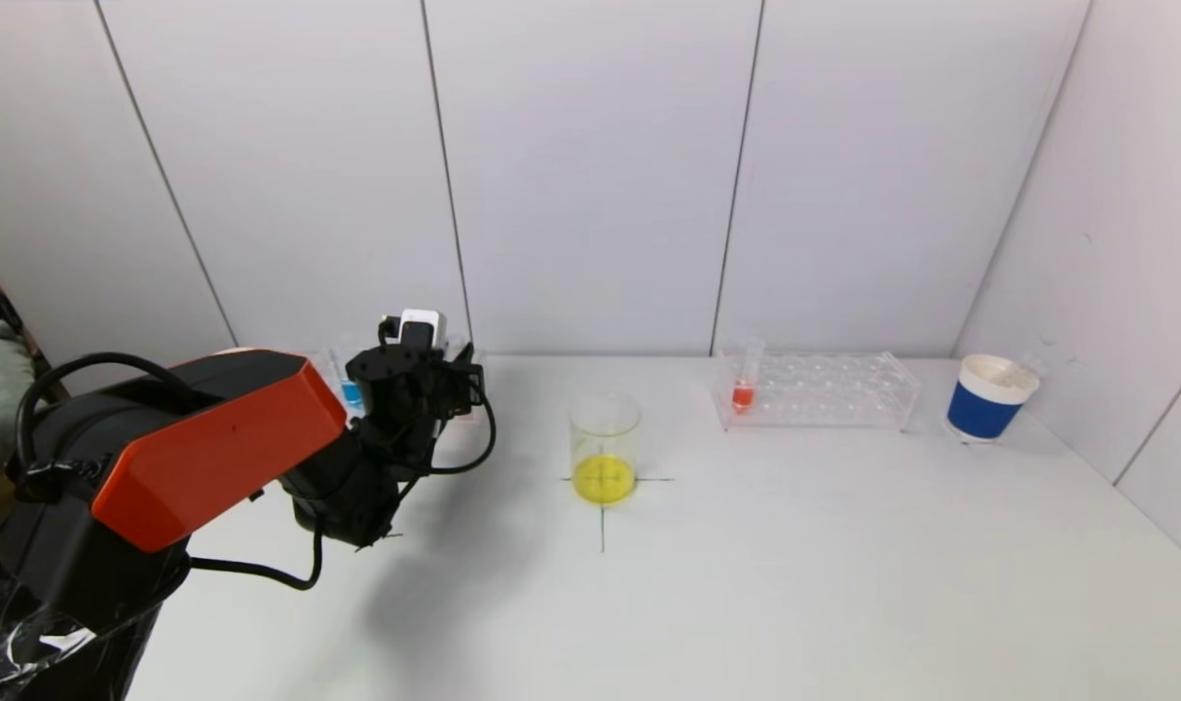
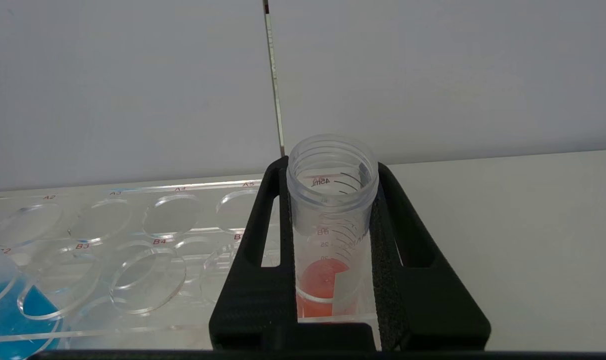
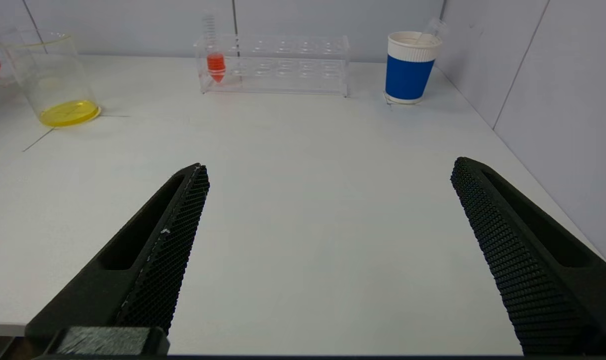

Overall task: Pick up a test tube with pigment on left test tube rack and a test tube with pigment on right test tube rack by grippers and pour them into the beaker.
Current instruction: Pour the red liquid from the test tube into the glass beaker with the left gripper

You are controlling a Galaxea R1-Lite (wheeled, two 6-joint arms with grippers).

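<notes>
Right, my left end effector (image 2: 332,240) is clamped on a test tube (image 2: 331,210) holding red pigment, its two black fingers (image 2: 263,260) pressed against the tube's sides; the tube stands in the left rack (image 2: 148,235) at the left of the head frame. My right end effector (image 3: 327,250) is spread wide over the bare desk (image 3: 303,165), holding nothing. The beaker (image 1: 605,448) sits mid-frame, and the right rack (image 1: 824,389), right of centre in that frame, holds another red tube (image 1: 745,380).
</notes>
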